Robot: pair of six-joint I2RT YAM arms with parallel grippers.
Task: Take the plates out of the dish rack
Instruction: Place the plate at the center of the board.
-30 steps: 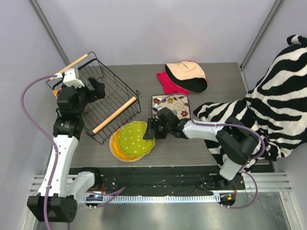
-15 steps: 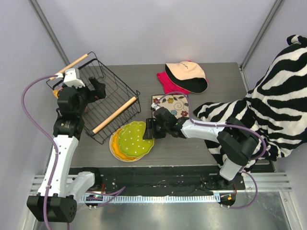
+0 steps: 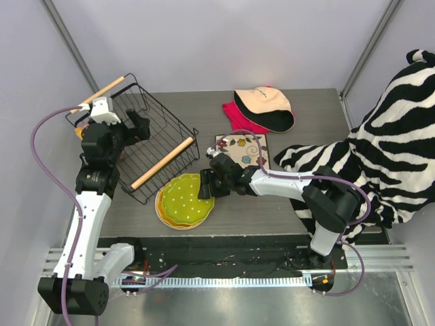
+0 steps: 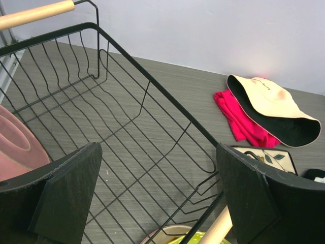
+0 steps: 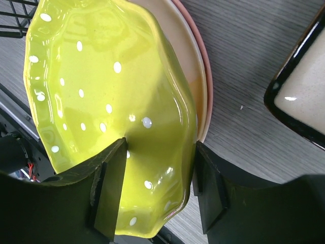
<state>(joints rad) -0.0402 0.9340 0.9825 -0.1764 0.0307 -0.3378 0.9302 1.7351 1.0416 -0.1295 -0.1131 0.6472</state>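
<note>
My right gripper [image 3: 206, 185] [image 5: 160, 188] is part open around the near rim of the green dotted plate [image 3: 185, 198] [image 5: 101, 101]. One finger is inside the plate and the other outside. The green plate lies on a cream-yellow plate [image 5: 185, 56], which rests on a pinkish-orange plate [image 5: 207, 81]. The square flowered plate [image 3: 243, 151] [image 5: 304, 96] lies flat to the right. The black wire dish rack [image 3: 166, 125] [image 4: 127, 127] stands at the back left. My left gripper [image 3: 132, 129] [image 4: 157, 193] hangs open over it. A pink plate [image 4: 15, 147] leans at the rack's left side.
A cream-and-black cap [image 3: 264, 107] [image 4: 274, 104] lies on a pink cloth [image 3: 236, 121] at the back. A zebra-striped fabric [image 3: 387, 149] covers the right side. The rack's wooden handle [image 3: 162, 163] runs just behind the plate stack.
My right gripper has moved slightly left, with the green plate still on the stack. The left arm has not moved.
</note>
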